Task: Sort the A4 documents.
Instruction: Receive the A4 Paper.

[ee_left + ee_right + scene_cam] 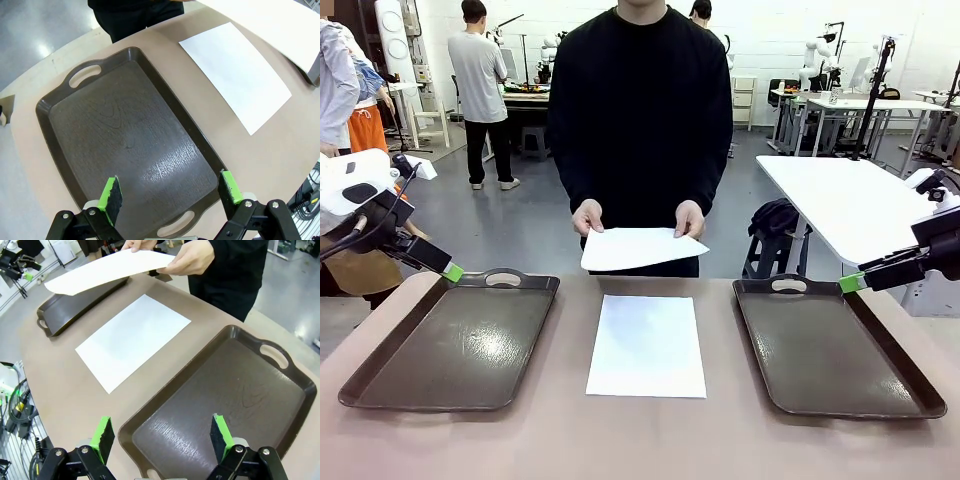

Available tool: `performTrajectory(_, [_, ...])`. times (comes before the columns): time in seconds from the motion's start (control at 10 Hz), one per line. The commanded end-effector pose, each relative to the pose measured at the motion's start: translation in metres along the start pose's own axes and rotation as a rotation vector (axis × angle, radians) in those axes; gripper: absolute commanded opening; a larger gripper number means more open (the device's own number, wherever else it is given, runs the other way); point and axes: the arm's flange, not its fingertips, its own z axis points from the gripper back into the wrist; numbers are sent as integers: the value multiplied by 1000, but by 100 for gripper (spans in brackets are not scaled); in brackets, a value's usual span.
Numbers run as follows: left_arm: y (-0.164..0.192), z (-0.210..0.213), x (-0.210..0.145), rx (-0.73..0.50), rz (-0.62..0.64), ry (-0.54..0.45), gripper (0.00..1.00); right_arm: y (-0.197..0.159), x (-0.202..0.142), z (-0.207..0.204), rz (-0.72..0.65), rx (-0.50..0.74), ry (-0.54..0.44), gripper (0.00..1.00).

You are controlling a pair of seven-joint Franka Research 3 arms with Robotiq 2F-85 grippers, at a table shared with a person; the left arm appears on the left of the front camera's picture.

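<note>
Left gripper [171, 186] and right gripper [162, 427] hang jaws apart and empty; the A4 sheet [646, 345] lying flat on the tabletop [640, 440] offers no edge, so pinching may crease it.

- The right gripper [162, 434] is hovering, jaws spread, above a dark tray [250, 390] at four o'clock.
- An A4 sheet [132, 340] is lying flat at ten o'clock.
- A person's hand [192, 260] is holding another sheet [100, 270] at twelve o'clock.

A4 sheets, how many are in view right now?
2. The flat sheet lies on the table between the left tray and the right tray. The held sheet is in the person's hands above the table's far edge; more could be stacked under it.
</note>
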Motion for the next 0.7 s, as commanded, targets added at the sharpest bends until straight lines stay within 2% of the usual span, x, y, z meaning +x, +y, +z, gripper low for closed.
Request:
performTrajectory(0.0, [1, -1, -1, -25, -12, -10, 100, -6, 1, -4, 11, 14, -17, 100])
performTrajectory(0.6, [1, -1, -1, -25, -12, -10, 100, -6, 1, -4, 11, 14, -17, 100])
